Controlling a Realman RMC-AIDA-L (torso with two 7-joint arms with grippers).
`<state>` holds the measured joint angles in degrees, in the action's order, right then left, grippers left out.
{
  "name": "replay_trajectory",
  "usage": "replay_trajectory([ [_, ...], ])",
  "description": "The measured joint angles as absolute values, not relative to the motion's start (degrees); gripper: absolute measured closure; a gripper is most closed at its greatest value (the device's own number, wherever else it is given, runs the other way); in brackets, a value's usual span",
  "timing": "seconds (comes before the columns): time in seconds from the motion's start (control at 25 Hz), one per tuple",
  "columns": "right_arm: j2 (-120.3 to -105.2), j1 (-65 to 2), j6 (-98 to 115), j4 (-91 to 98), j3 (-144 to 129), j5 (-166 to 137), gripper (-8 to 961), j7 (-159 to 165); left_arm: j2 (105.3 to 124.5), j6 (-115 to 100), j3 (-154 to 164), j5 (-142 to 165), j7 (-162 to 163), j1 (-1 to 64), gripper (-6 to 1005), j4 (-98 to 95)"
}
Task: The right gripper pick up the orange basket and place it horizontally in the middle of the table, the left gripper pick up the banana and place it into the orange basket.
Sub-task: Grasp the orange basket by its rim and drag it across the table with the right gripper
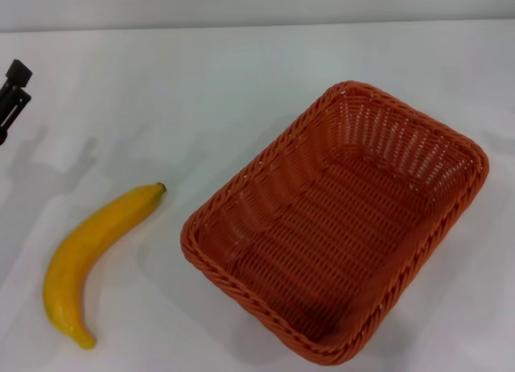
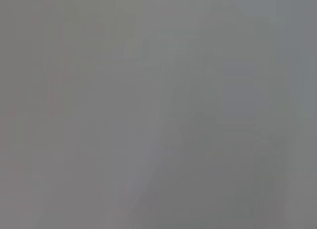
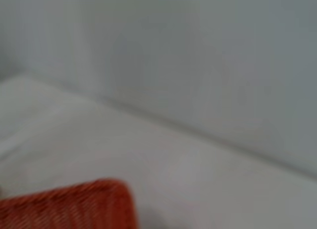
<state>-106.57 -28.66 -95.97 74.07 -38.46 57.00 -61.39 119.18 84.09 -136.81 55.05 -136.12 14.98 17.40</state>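
Note:
The orange basket (image 1: 342, 223) stands empty on the white table (image 1: 201, 90), right of centre and turned at a slant. A corner of the orange basket (image 3: 74, 206) also shows in the right wrist view. The yellow banana (image 1: 92, 259) lies on the table at the front left, apart from the basket, its dark tip pointing toward the basket. My left gripper (image 1: 12, 94) shows only as black prongs at the far left edge, well behind the banana. My right gripper is out of view.
A pale wall (image 3: 208, 55) rises behind the table's far edge. Bare tabletop lies between the banana and the basket and across the back. The left wrist view is plain grey.

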Motion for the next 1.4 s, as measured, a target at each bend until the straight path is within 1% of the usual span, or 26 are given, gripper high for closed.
replay_trajectory([
  [0.12,-105.78,-34.5,-100.1,74.4,-41.9,50.2,105,-55.1,119.17,84.1,-135.9,55.1,-135.0,15.0,108,17.4],
  [0.2,-105.86,-37.9,-101.6,74.2,-44.0,46.4,105,-52.6,119.18,84.1,-135.4,55.1,-134.9,15.1,108,17.4],
  [0.28,-106.24,-40.9,-102.6,73.7,-46.8,43.3,106,-50.3,119.21,84.2,-135.1,55.1,-134.6,15.4,108,17.4],
  [0.36,-107.09,-44.1,-102.9,73.1,-51.1,39.8,106,-47.6,119.23,84.2,-134.7,55.1,-133.8,15.9,107,17.4],
  [0.4,-107.26,-44.4,-102.9,73.0,-51.6,39.3,106,-47.4,119.21,84.2,-134.3,55.1,-133.3,16.2,107,17.4],
  [0.56,-110.44,-48.2,-102.5,71.1,-54.0,30.8,107,-45.7,119.19,84.3,-132.7,54.8,-132.6,17.1,107,17.8],
  [0.68,-112.97,-52.7,-101.0,67.3,-54.1,26.0,108,-45.5,119.09,85.2,-132.5,54.7,-132.1,17.0,107,17.9],
  [0.76,-114.0,-55.5,-99.6,64.5,-54.2,24.0,108,-44.8,118.92,85.6,-132.5,54.7,-131.5,17.1,107,18.0],
  [0.84,-114.56,-57.9,-98.2,61.2,-54.4,22.7,108,-43.9,118.91,85.6,-132.5,54.9,-131.2,17.2,107,18.3],
  [1.08,-114.73,-63.8,-94.1,51.3,-56.1,19.9,110,-40.5,118.91,86.2,-132.4,55.1,-130.0,17.1,108,19.7],
  [1.4,-114.86,-66.4,-88.4,43.6,-59.3,15.2,111,-36.8,118.76,87.7,-132.3,55.8,-129.4,17.4,108,20.8],
])
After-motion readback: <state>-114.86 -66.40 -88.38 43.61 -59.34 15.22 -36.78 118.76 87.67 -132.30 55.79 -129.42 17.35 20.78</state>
